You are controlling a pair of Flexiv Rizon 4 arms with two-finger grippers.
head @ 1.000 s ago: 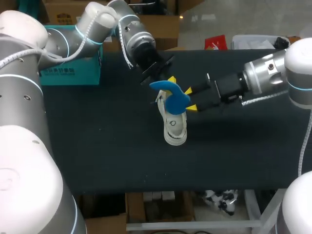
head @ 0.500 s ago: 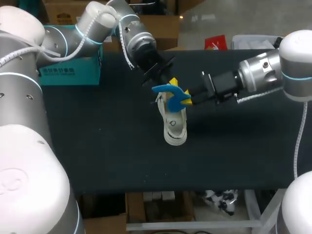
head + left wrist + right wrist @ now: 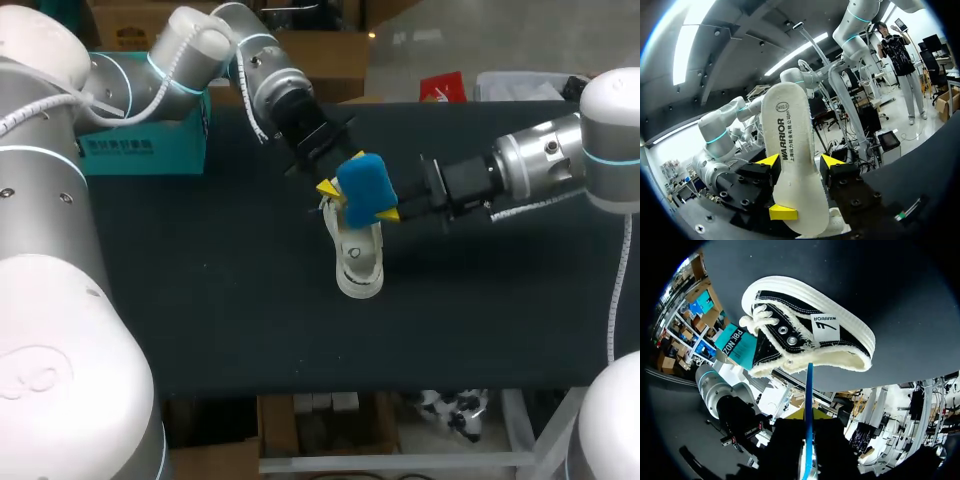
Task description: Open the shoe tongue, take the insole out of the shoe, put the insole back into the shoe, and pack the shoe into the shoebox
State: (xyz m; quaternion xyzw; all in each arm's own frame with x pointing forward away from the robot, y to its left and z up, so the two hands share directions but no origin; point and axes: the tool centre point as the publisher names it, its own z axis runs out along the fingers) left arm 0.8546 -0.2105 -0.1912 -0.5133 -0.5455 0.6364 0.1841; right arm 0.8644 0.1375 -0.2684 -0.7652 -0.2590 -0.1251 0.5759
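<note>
A black-and-white canvas shoe [image 3: 358,262] lies on the dark table, its opening toward my grippers. Just above it hangs the blue insole [image 3: 362,185], with my right gripper [image 3: 386,212] shut on its flat faces. The right wrist view shows the insole [image 3: 809,405] edge-on between the right gripper's [image 3: 809,427] fingers, with the shoe [image 3: 805,325] ahead. My left gripper [image 3: 329,187] stands open at the insole's far-left side. In the left wrist view the insole's white underside [image 3: 792,150] stands between the left gripper's [image 3: 800,161] spread tips, and one fingertip [image 3: 782,212] of the other gripper lies on it.
A teal shoebox [image 3: 140,150] sits at the table's back left behind my left arm, also seen as the teal box [image 3: 737,342] past the shoe. Bare dark tabletop [image 3: 220,300] lies in front and to both sides of the shoe.
My right gripper moved in and shut on the insole. My left gripper then opened and let it go. The insole swung round and now shows its broad blue face.
</note>
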